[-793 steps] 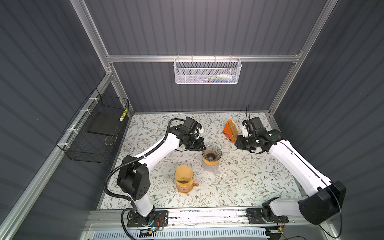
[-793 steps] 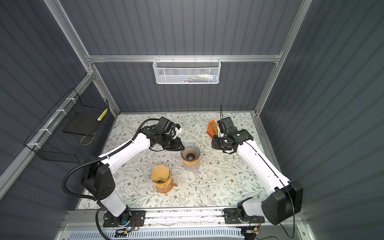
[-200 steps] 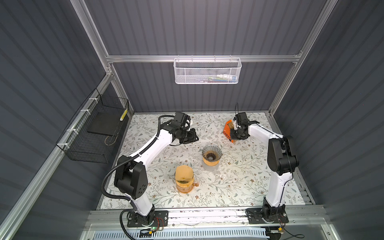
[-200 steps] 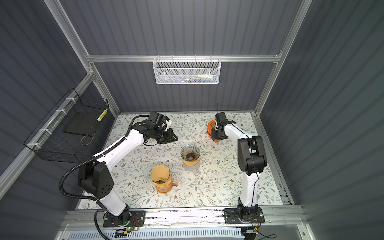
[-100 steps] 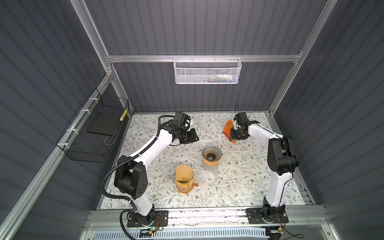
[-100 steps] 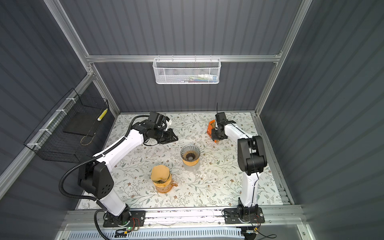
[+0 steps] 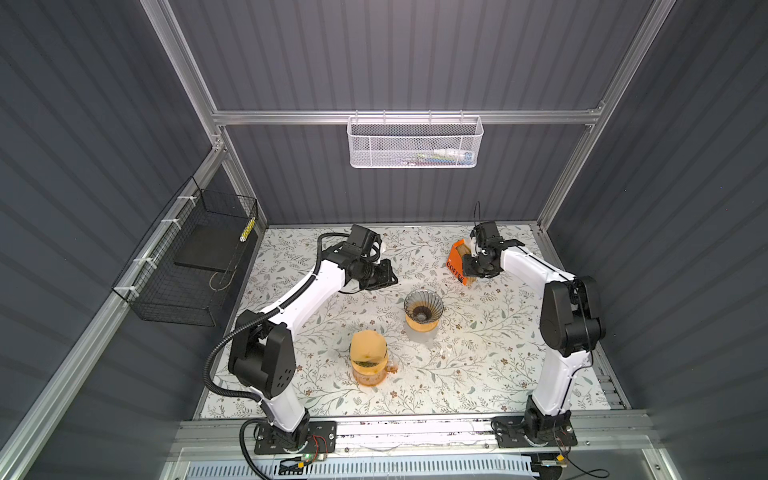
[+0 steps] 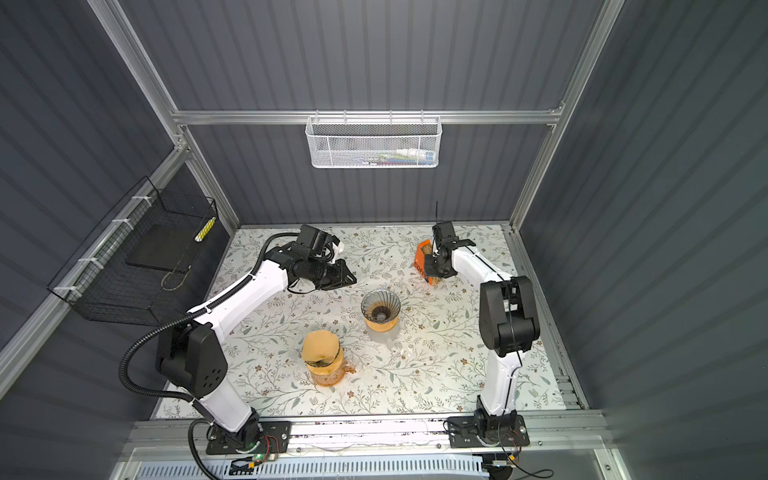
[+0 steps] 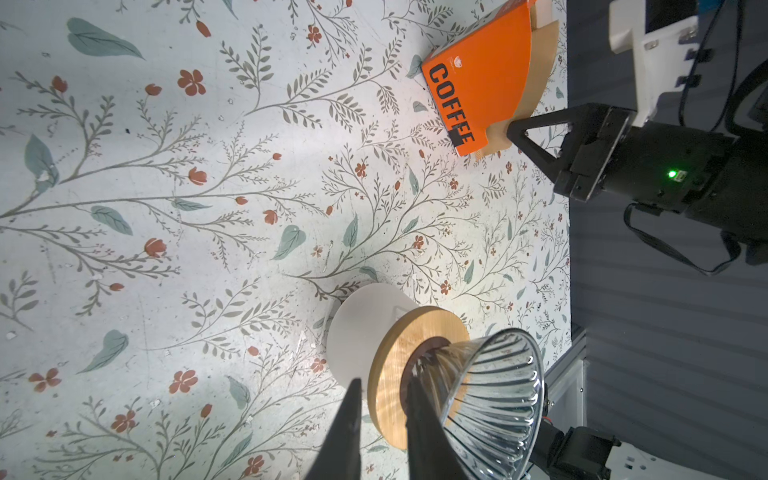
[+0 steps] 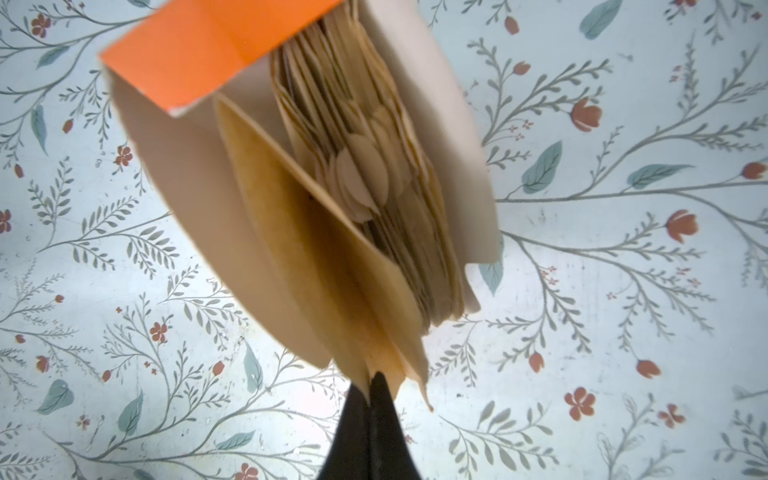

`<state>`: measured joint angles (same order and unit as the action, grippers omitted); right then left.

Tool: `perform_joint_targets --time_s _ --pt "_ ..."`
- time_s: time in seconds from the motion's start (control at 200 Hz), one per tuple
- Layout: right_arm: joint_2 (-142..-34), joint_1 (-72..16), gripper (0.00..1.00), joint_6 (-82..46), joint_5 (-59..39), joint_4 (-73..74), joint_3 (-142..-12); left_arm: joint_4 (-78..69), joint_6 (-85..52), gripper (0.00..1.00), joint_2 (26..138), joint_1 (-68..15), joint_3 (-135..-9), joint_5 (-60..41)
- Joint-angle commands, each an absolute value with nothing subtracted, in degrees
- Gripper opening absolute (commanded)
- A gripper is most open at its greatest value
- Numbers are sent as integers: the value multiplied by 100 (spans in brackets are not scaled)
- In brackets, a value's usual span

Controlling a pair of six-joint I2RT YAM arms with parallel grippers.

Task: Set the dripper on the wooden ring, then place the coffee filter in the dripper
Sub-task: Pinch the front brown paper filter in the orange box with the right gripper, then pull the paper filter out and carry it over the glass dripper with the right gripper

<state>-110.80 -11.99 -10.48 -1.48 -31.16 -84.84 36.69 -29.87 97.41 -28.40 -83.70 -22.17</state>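
Floral mat (image 10: 124,291), tan coffee filter (image 10: 291,232)

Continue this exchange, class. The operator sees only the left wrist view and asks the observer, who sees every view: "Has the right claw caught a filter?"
Observer: Yes. In the right wrist view the right claw is shut on the edge of one filter, which is fanned away from the stack in the orange box.
Operator: Is the dripper empty inside? I see only its flank.
Observer: In both top views the dripper shows no paper in its bowl.
Operator: Is anything standing nearer the robot's bases?
Observer: A glass jug stands there, with what looks like a brown filter over its mouth.
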Motion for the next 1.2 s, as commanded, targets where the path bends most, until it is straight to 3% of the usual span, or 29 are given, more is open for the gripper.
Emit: perform_joint_targets --time_s 0.0,1.196 --pt "-10916 -1178 0 -1142 -81 -3259 -8368 3638 -3006 21 9572 -2813 -8288 -2338" --pt "-8421 -1969 0 -1770 287 -4306 -6939 3397 -2871 22 8498 -2821 -7425 -2094"
